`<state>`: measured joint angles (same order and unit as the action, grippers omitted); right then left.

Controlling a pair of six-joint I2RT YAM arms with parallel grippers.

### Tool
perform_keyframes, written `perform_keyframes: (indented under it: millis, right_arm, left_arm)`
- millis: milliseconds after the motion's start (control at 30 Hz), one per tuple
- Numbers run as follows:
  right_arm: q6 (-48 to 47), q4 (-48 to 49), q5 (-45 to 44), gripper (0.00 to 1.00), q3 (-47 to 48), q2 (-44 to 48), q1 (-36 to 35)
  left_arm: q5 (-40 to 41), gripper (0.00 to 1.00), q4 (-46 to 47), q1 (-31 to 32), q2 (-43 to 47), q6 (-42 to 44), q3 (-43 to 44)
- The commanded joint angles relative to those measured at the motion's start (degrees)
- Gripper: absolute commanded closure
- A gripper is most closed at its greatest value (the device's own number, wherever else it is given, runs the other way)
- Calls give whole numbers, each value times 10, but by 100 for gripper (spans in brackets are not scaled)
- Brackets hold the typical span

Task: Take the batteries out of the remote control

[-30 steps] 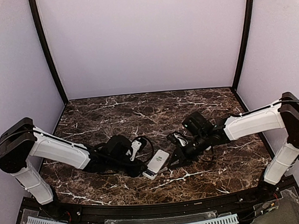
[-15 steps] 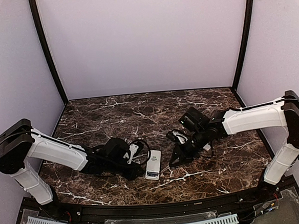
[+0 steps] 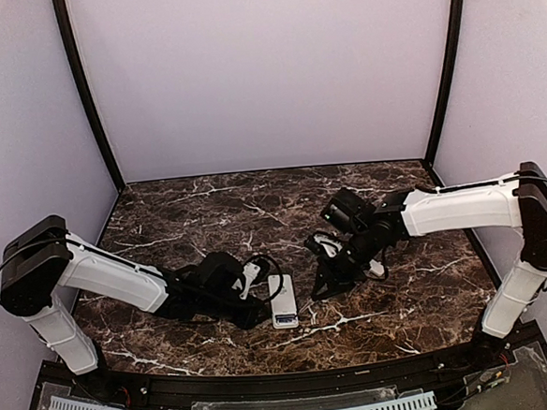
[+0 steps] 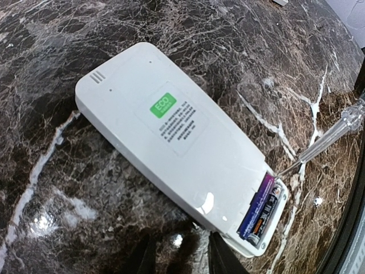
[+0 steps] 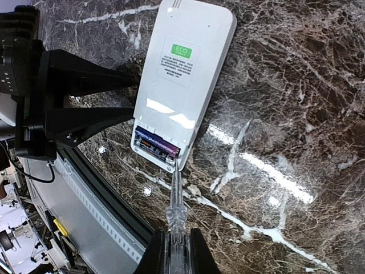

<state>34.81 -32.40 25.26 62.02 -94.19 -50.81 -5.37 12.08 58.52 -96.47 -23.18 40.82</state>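
**Screwdriver tip at the open battery bay**

Remote control [image 3: 282, 303] lies back-up, lower centre of the top view, on the marble table [image 3: 208, 210]. The bay is open with batteries [image 5: 157, 148] still inside. Right gripper [image 5: 175, 240] is clamped on a clear-handled screwdriver [image 5: 177, 208], tip at the bay's corner. Best to lever gently under a battery end. Left gripper [image 5: 122, 98], fingers apart beside the remote's long side, could brace it. Battery count unclear; contact of left fingers with the remote can't be told.

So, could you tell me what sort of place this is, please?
Probably a lab robot booth: plain lilac walls box in a marble-look table, a left arm and right arm are bolted at its near edge, and the right tool grips a screwdriver.
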Motion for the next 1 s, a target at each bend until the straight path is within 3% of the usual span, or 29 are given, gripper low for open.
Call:
perform_keyframes:
  millis: [0,200,500,733,967]
  right_arm:
    - [5,-26,-57,100,27,-36,-19]
    - [26,2,-65,100,32,-58,-40]
    - [94,237,-9,100,-106,19,-34]
    - [116,261,-33,100,-140,63,-33]
    - [147,360,-37,100,-193,98,-33]
  left_arm:
    - [-28,68,-26,12,-30,-9,0]
    - [-28,68,-35,16,-46,-5,15]
    - [-34,69,-29,25,-60,-19,13]
    - [-38,70,-21,31,-62,-32,9]
    - [-39,70,-15,36,-64,-42,6]
